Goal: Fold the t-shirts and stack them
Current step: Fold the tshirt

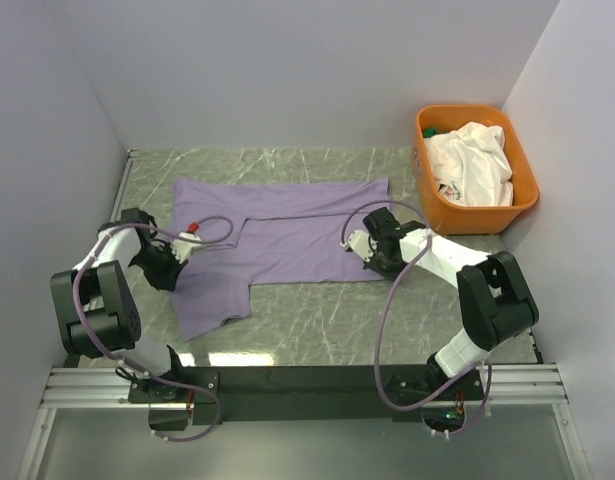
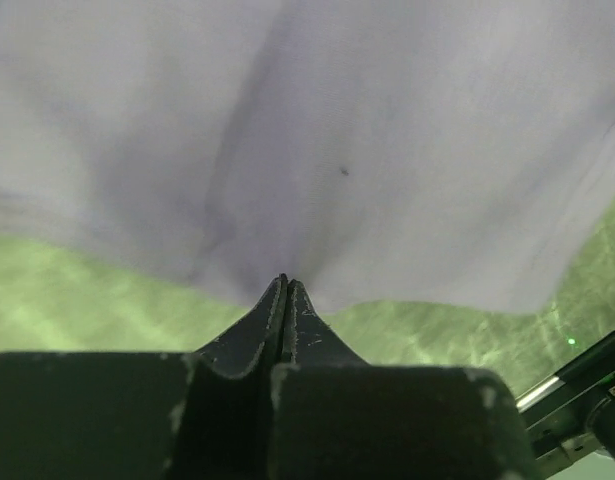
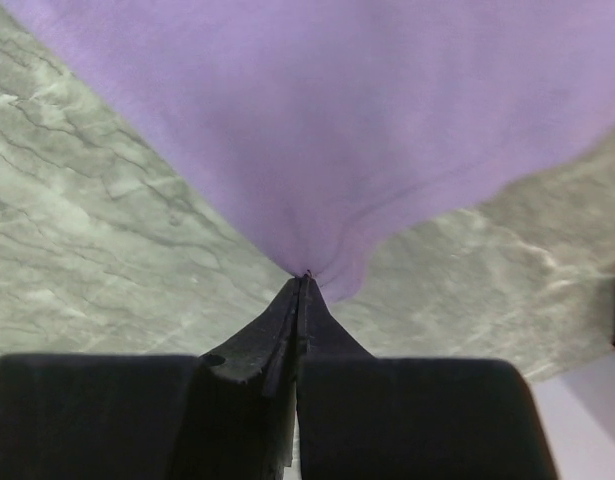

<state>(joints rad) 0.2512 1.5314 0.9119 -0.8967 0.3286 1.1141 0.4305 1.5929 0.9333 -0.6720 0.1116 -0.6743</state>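
The soft lavender t-shirt (image 1: 287, 235) lay spread on the green marbled tabletop (image 1: 317, 320), the left tool (image 2: 287, 285) and the right tool (image 3: 305, 277) each clamped on its edge. The crumpled white t-shirt (image 1: 474, 160) lay in the orange plastic tub (image 1: 524, 192).

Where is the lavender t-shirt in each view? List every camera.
Top external: lavender t-shirt spread mid-table between the arms.
Left wrist: shirt fills the upper picture, edge at the shut left pincer.
Right wrist: shirt fills the top, pulled to a point at the shut right pincer.
Shared landmark: green marbled table.
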